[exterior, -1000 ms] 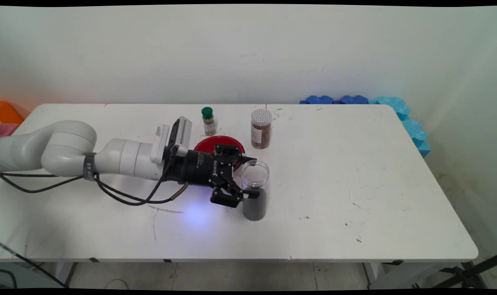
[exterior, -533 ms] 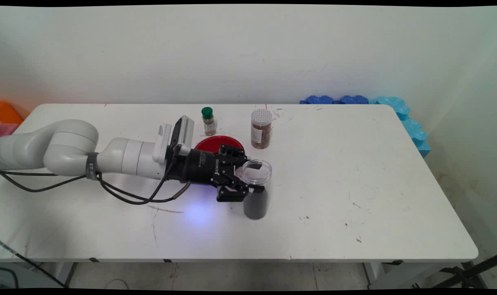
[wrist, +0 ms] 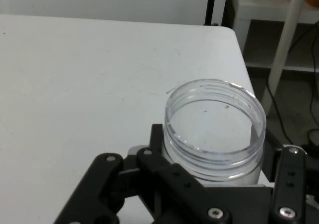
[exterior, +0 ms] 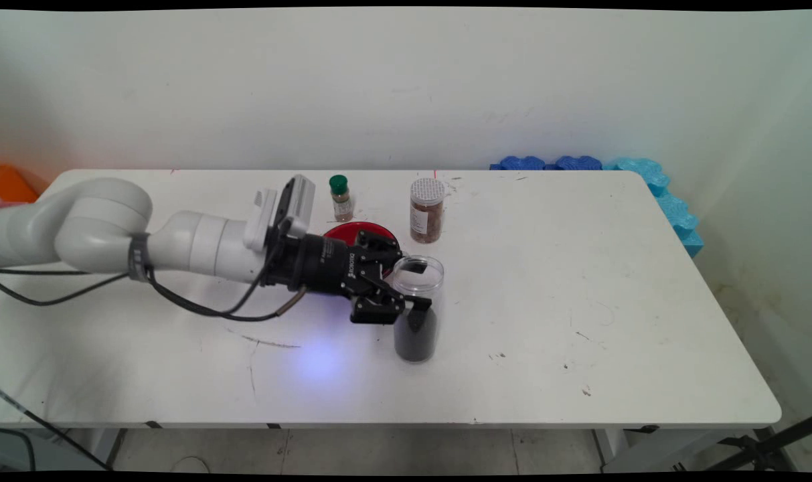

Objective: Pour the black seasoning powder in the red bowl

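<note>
Right now the open clear jar (exterior: 416,309), dark stuff filling its lower half, stands upright near the middle of the white table (exterior: 580,301), clamped between the fingers of the black gripper (exterior: 412,288). Just behind sits a red plate (exterior: 352,232), then a green-capped bottle (exterior: 341,198) and a lidded brown-filled jar (exterior: 426,209).

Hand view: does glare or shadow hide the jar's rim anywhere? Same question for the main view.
Hand view: the jar rim shows whole, with only thin bright highlights along the lip; the gripper covers the jar's lower part. Main view: no glare on the jar; one finger crosses in front of its clear upper wall; shadows on the table are soft.
</note>
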`<action>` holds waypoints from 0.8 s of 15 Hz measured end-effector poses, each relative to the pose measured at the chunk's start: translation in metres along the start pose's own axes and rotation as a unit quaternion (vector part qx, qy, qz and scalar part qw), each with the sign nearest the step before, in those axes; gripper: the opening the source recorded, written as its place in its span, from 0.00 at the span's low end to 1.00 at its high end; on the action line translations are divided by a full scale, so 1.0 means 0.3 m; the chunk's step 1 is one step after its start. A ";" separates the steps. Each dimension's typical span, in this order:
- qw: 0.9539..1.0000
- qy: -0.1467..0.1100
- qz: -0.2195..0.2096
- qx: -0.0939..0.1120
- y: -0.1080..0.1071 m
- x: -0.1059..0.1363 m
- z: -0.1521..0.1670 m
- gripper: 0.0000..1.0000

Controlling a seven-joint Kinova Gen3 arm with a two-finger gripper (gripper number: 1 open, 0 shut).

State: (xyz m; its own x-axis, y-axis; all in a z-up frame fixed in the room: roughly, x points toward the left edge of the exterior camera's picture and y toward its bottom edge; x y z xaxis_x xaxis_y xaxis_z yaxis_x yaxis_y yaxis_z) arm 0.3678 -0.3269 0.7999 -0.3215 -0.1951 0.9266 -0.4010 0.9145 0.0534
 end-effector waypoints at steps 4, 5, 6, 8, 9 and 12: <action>0.999 -0.007 -0.035 0.004 -0.007 0.090 -0.068 0.00; 0.999 -0.009 -0.045 0.006 -0.008 0.114 -0.088 0.00; 0.998 -0.011 -0.056 0.007 -0.010 0.141 -0.111 0.00; 0.997 -0.014 -0.074 0.008 -0.014 0.189 -0.156 0.00; 0.996 -0.016 -0.084 0.008 -0.017 0.214 -0.180 0.00; 0.994 -0.020 -0.108 0.009 -0.030 0.282 -0.249 0.00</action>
State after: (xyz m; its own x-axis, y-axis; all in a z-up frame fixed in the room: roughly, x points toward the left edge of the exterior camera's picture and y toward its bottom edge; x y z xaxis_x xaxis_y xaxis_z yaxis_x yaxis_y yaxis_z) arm 0.4083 -0.3251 0.9056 -0.2602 -0.4005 0.8786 -0.4800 0.8432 0.2422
